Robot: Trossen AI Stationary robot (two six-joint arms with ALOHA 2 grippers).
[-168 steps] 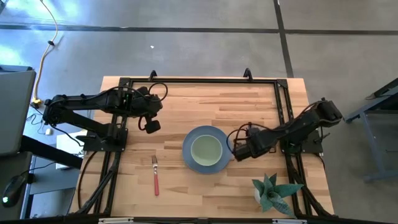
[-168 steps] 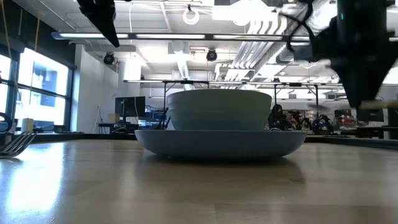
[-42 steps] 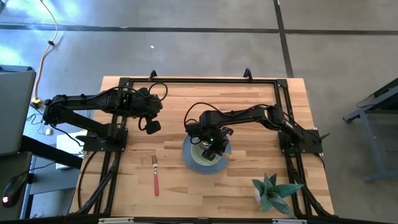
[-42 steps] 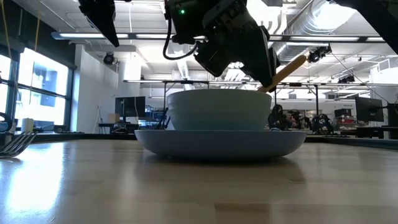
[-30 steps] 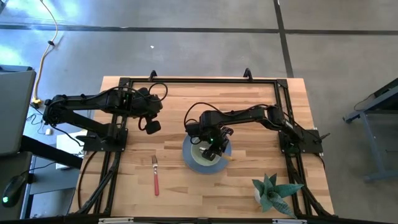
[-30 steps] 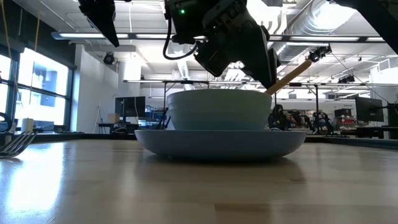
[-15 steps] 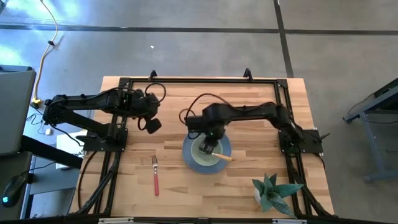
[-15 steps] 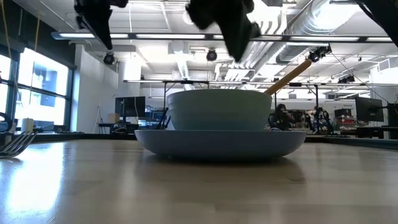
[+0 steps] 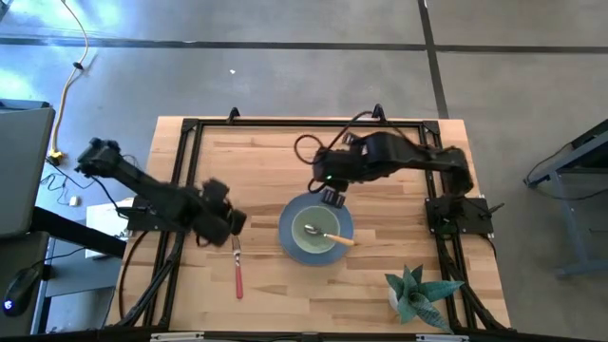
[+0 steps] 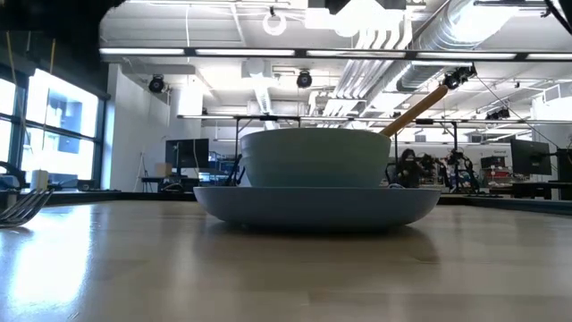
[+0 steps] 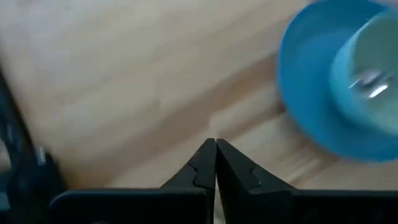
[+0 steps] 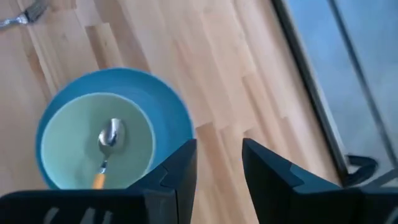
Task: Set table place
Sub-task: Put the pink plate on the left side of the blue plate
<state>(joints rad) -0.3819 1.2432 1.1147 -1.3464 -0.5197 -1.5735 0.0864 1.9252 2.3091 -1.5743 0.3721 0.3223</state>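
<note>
The blue-grey plate (image 9: 285, 231) lies on the table's middle with the pale green bowl (image 9: 309, 239) on it. The spoon (image 9: 332, 237) lies in the bowl, its orange handle (image 10: 413, 111) leaning on the rim and pointing right. The red-handled fork (image 9: 237, 271) lies flat to the plate's left, tines (image 10: 22, 207) toward the far edge. My right gripper (image 9: 332, 197) hangs open over the plate's far rim (image 12: 168, 106). My left gripper (image 9: 237, 225) is shut, just beyond the fork's tines, with nothing between its fingers (image 11: 216, 158).
A spiky teal-green potted plant (image 9: 418, 296) stands at the near right corner. A black rail frame (image 9: 304, 123) runs along the table's far edge and both sides. Bare wood (image 9: 285, 166) lies between the two arms.
My right gripper has risen off the spoon and drawn back toward the far edge; the spoon stays in the bowl, handle on the rim. My left arm has swung from the far left toward the near edge, down to the fork's tines.
</note>
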